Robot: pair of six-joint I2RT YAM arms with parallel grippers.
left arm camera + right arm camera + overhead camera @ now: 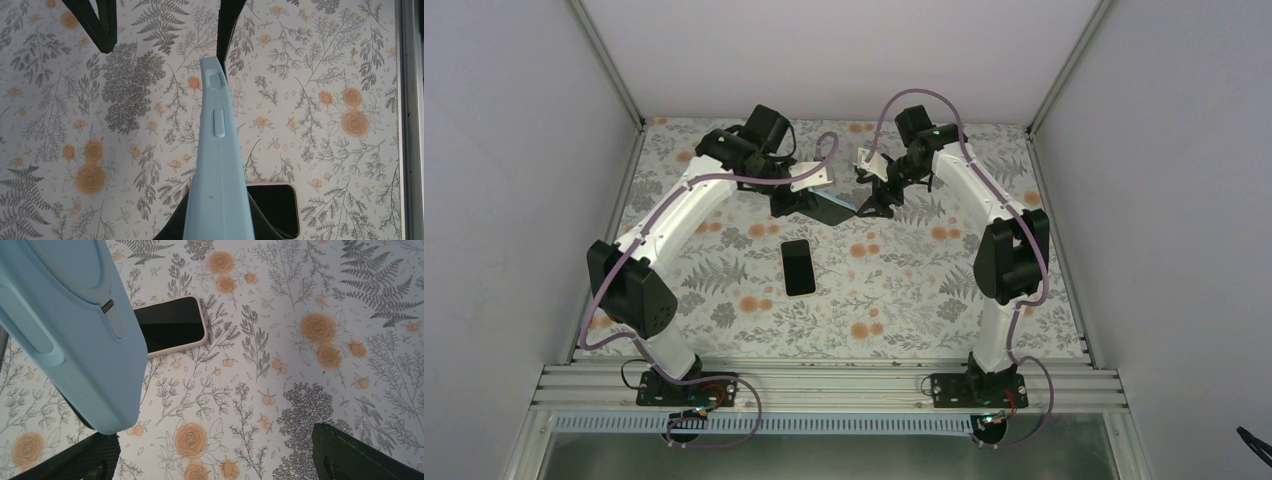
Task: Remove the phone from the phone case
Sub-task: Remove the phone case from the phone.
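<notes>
The light blue phone case (220, 165) is held edge-up above the table, and my left gripper (217, 227) is shut on its near end. The case (70, 330) is empty. The phone (798, 267), black-screened with a cream rim, lies flat on the table below, apart from the case; the wrist views also show the phone (277, 207) (170, 325). My right gripper (215, 460) is open at the far end of the case (829, 205), which sits close by one of its fingers (75, 460). Nothing is between the right jaws.
The table wears a floral cloth (904, 290). White walls with metal posts (609, 60) close in the left, back and right sides. A metal rail (824, 385) carrying both arm bases runs along the near edge.
</notes>
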